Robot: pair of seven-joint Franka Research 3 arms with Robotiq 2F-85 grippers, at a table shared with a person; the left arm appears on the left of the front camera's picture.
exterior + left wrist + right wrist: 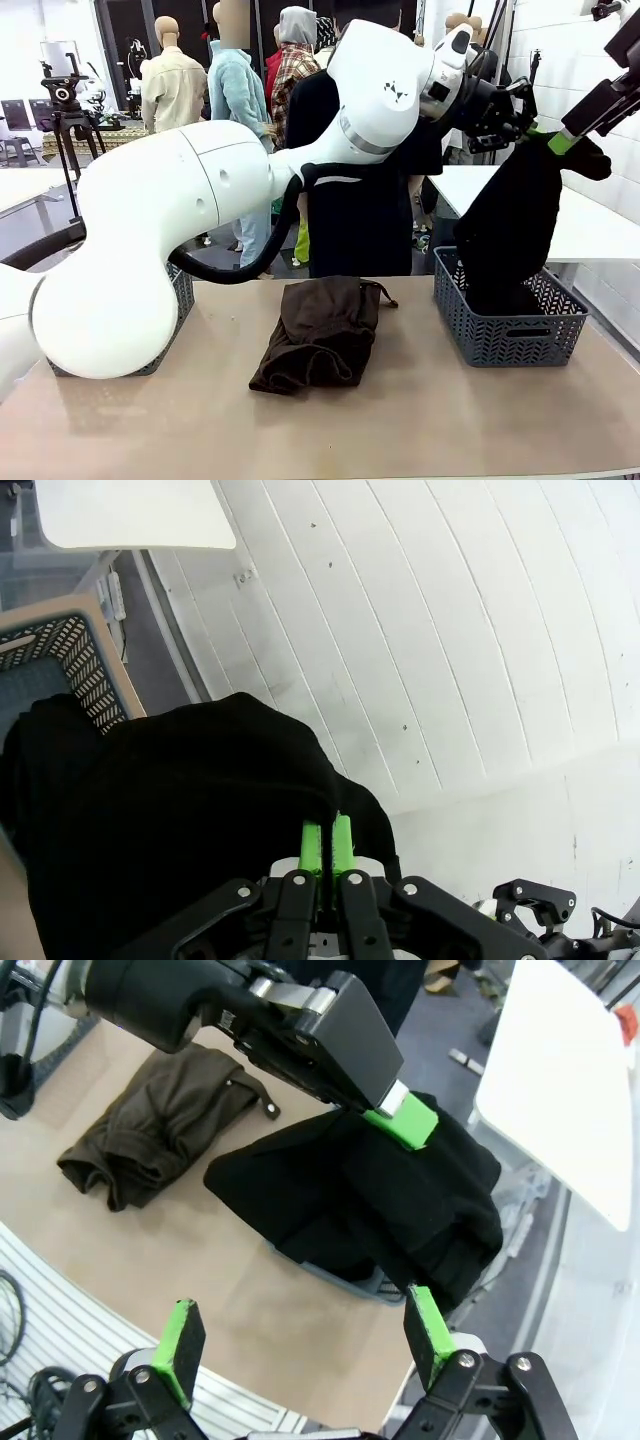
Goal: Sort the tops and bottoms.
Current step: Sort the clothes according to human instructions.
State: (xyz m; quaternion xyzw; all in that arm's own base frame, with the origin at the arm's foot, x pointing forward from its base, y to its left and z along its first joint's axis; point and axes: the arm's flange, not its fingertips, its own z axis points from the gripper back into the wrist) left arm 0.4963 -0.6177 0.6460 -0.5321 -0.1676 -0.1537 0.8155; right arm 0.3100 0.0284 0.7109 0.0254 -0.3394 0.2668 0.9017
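Observation:
A black garment (510, 230) hangs from my left gripper (545, 135), which has reached across to the right and is shut on the cloth's top edge. The garment's lower end rests inside the grey lattice basket (510, 340) at the right. In the left wrist view the green pads (327, 835) are pressed together on the black cloth (180, 810). My right gripper (300, 1330) is open, about level with my left one, and one of its fingers (600, 105) is close to the cloth's top. A dark brown drawstring garment (320, 335) lies crumpled at the table's middle.
A second grey basket (180, 300) stands at the left, mostly hidden behind my left arm. A person in black (350, 220) stands at the table's far side. Bare tabletop lies in front of the brown garment.

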